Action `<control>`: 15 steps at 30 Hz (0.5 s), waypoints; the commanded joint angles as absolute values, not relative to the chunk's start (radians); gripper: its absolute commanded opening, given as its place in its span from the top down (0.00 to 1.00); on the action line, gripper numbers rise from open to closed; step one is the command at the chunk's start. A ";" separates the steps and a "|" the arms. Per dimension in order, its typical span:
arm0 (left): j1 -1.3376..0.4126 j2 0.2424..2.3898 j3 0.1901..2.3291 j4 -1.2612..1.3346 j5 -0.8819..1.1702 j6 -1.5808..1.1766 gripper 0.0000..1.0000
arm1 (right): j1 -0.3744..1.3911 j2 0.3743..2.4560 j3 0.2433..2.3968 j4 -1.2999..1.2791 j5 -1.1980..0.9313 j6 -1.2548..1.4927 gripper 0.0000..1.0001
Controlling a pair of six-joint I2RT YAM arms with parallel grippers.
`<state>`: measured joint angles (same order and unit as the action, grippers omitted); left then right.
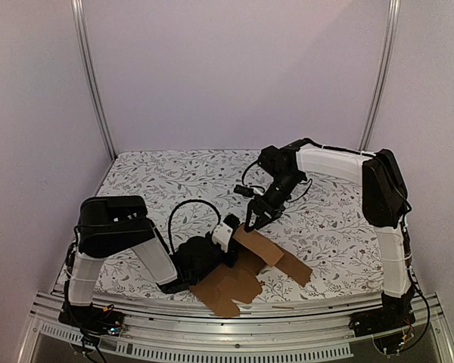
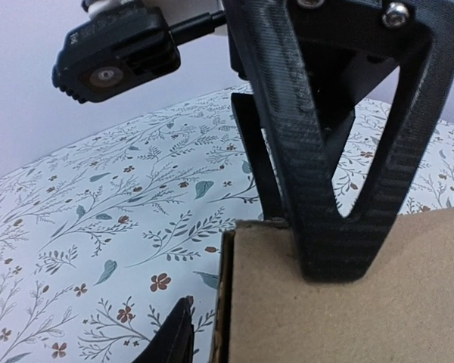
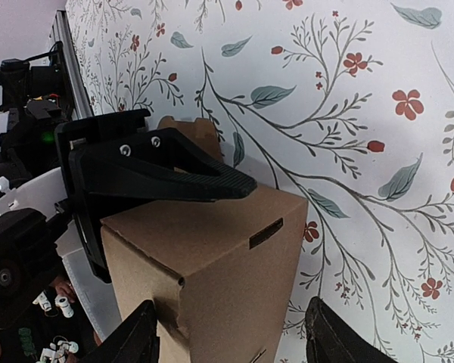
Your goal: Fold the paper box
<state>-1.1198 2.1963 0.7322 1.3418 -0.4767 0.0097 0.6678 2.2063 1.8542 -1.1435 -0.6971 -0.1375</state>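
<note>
The brown paper box [image 1: 251,274] lies near the front edge of the table, partly raised, with flaps spread flat around it. In the right wrist view it is an upright carton [image 3: 234,257] with a slot in a side face. My right gripper [image 1: 253,221] is open and straddles the carton; its fingertips [image 3: 329,336] stand on either side, and the right one is clear of the wall. My left gripper [image 1: 231,233] reaches in from the left. One of its fingers [image 3: 163,170] lies over the top face. In the left wrist view the other fingertip [image 2: 174,336] stands just off the cardboard edge [image 2: 234,302].
A floral cloth [image 1: 174,181] covers the table. Metal rails [image 1: 212,321] run along the near edge and upright posts [image 1: 94,83] stand at the back corners. The right wrist camera [image 2: 110,53] hangs close above the left gripper.
</note>
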 commanded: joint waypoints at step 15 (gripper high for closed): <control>-1.112 2.203 0.711 1.318 -0.504 0.003 0.72 | 0.675 2.232 1.867 -1.155 -0.700 -0.140 0.35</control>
